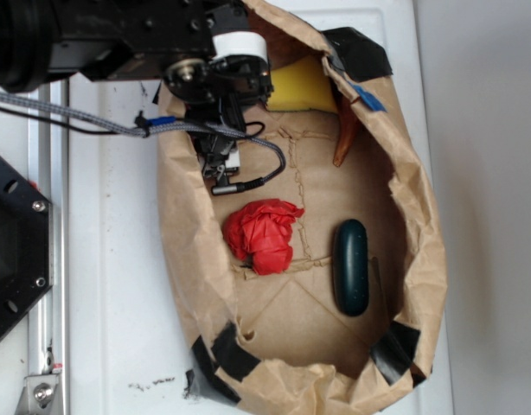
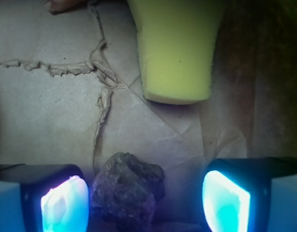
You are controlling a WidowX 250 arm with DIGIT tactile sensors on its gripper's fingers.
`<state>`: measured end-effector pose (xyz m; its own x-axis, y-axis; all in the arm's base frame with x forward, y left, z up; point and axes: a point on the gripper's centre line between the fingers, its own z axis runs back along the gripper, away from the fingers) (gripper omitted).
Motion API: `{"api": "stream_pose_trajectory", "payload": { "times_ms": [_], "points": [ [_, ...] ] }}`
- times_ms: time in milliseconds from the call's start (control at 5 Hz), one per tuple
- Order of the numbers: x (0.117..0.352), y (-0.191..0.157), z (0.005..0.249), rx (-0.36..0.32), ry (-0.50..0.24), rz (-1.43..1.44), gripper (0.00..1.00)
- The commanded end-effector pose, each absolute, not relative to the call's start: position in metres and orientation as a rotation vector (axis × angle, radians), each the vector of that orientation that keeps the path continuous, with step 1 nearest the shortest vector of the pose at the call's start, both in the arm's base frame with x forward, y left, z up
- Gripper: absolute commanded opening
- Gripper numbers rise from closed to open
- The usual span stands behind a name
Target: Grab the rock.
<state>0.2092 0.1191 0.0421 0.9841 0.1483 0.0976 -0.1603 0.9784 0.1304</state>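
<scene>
In the wrist view the gripper [image 2: 145, 203] is spread wide, its glowing pads at seven and five o'clock. The rock [image 2: 128, 187] sits between them at six o'clock, nearer the left pad. It looks hard, dense and jagged; pinch its broad lumpy flanks. A yellow sponge [image 2: 176, 48] lies at one o'clock.

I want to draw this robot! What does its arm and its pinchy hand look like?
The arm is black and chunky, with a white cylinder near the wrist. A grey braided cable with a blue tie runs along it, and a thin black wire loops below. Up close, the gripper has two dark fingers with pads glowing blue and cyan.
</scene>
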Motion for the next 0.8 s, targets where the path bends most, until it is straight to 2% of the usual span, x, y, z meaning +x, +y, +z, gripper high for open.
{"api": "stream_pose_trajectory", "payload": {
  "times_ms": [0, 200, 600],
  "points": [
    [0.2158, 0.116, 0.0403, 0.158, -0.089, 0.174, 1.0],
    [0.216, 0.1178, 0.0422, 0.154, -0.11, 0.199, 0.0],
    [0.2179, 0.1216, 0.0444, 0.152, -0.12, 0.224, 0.0]
  ]
}}
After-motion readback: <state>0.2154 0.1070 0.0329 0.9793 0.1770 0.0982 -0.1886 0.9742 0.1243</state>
